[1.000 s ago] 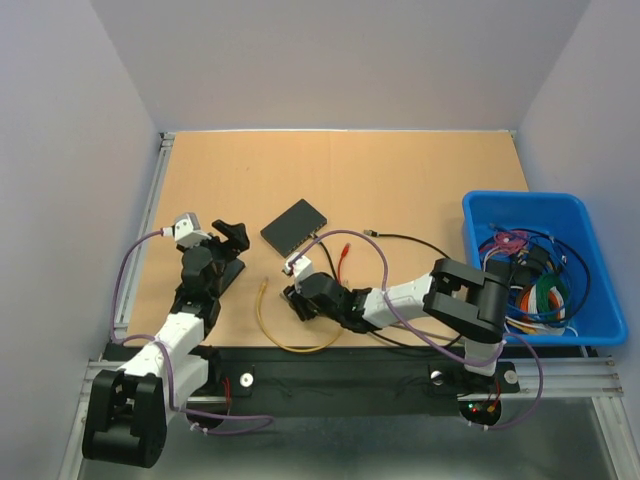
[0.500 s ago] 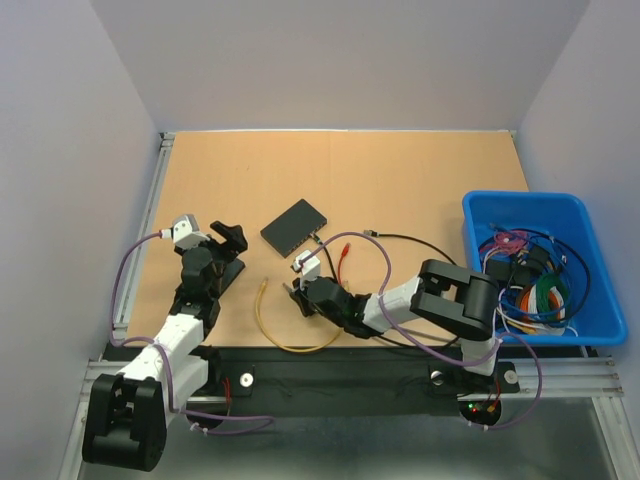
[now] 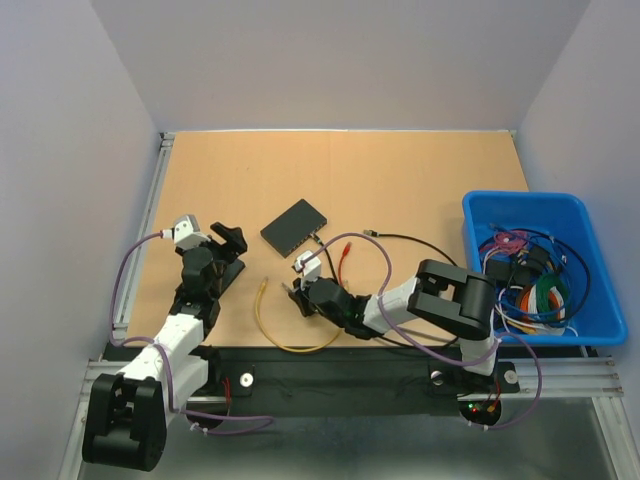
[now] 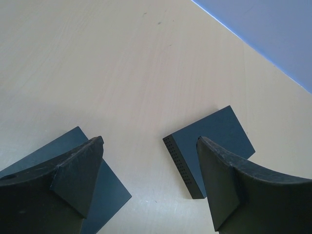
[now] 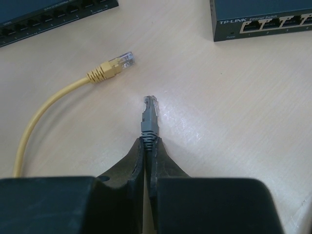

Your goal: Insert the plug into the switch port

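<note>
A grey plug (image 5: 149,114) lies pointing away on the wooden table, and my right gripper (image 5: 147,140) is shut on its ribbed boot. Ahead and to the right, the dark TP-LINK switch (image 5: 263,19) shows its row of ports; from above the switch (image 3: 295,225) sits mid-table, just beyond the right gripper (image 3: 295,290). My left gripper (image 4: 148,141) is open with nothing between its fingers, hovering left of the switch (image 4: 209,146), whose vented side faces it. In the top view the left gripper (image 3: 228,242) is at the left of the table.
A yellow cable's plug (image 5: 113,66) lies left of the grey plug. A second dark ported box (image 5: 53,12) sits at the far left, below the left gripper (image 3: 230,272). Red-tipped (image 3: 345,250) and black (image 3: 400,238) cables lie on the table. A blue bin (image 3: 520,198) of cables stands at the right.
My right gripper has closed on the grey plug's boot after shifting slightly toward it. The left arm has stayed still.
</note>
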Robot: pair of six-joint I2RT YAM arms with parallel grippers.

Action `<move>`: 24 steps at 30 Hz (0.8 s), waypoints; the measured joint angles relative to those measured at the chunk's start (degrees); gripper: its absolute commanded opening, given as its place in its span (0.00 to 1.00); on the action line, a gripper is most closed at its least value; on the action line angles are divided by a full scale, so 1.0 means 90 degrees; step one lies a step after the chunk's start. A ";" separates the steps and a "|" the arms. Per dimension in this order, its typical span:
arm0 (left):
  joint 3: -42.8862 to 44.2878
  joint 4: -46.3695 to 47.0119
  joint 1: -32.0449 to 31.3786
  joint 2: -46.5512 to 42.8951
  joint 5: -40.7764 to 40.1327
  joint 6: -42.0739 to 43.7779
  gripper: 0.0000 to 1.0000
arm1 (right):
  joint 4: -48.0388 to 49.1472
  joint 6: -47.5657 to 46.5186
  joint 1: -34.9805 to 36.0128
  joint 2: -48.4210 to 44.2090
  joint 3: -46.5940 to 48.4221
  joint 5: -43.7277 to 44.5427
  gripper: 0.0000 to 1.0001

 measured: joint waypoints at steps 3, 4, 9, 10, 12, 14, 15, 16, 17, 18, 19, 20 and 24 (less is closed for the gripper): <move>0.0000 0.0000 0.0000 0.0000 0.0216 0.0024 0.80 | -0.0029 0.0027 0.0000 -0.0097 -0.0143 0.0000 0.00; 0.0000 0.0017 0.0002 0.0000 0.0379 0.0032 0.79 | -0.0058 0.0027 0.0000 -0.0182 -0.0216 0.0005 0.01; 0.0000 0.0146 -0.0049 -0.0100 0.1472 0.0085 0.77 | -0.0765 0.0078 0.0027 -0.1263 -0.0780 0.0012 0.00; 0.0000 0.0146 -0.0083 -0.0228 0.1693 0.0087 0.78 | -0.0903 0.0080 0.0024 -0.1552 -0.0831 0.0010 0.00; 0.0000 0.0182 -0.0134 -0.0556 0.2115 0.0070 0.79 | -0.1003 0.0073 0.0024 -0.1957 -0.0855 -0.0007 0.00; 0.0000 0.0248 -0.0187 -0.0928 0.2501 0.0039 0.79 | -0.1008 0.0063 0.0024 -0.2470 -0.0852 -0.0036 0.00; 0.0000 0.0301 -0.0238 -0.1192 0.2686 0.0012 0.79 | -0.1005 0.0046 0.0017 -0.2657 -0.0852 -0.0066 0.00; 0.0000 0.0364 -0.0289 -0.1384 0.2858 -0.0010 0.79 | -0.1001 0.0036 0.0007 -0.2764 -0.0848 -0.0095 0.00; 0.0000 0.0449 -0.0372 -0.1566 0.3021 -0.0041 0.79 | -0.1003 0.0027 -0.0046 -0.2929 -0.0840 -0.0177 0.00; 0.0000 0.0517 -0.0437 -0.1673 0.3143 -0.0058 0.79 | -0.1005 0.0022 -0.0087 -0.3043 -0.0840 -0.0240 0.00; -0.0007 0.0619 -0.0486 -0.1763 0.3317 -0.0107 0.79 | -0.1010 0.0024 -0.0119 -0.3113 -0.0840 -0.0304 0.00; -0.0036 0.0789 -0.0542 -0.1829 0.3495 -0.0153 0.79 | -0.1008 0.0032 -0.0189 -0.3223 -0.0840 -0.0391 0.00; -0.0308 0.1423 -0.0578 -0.1887 0.4063 -0.0413 0.78 | -0.1008 0.0165 -0.0612 -0.3570 -0.0843 -0.0857 0.00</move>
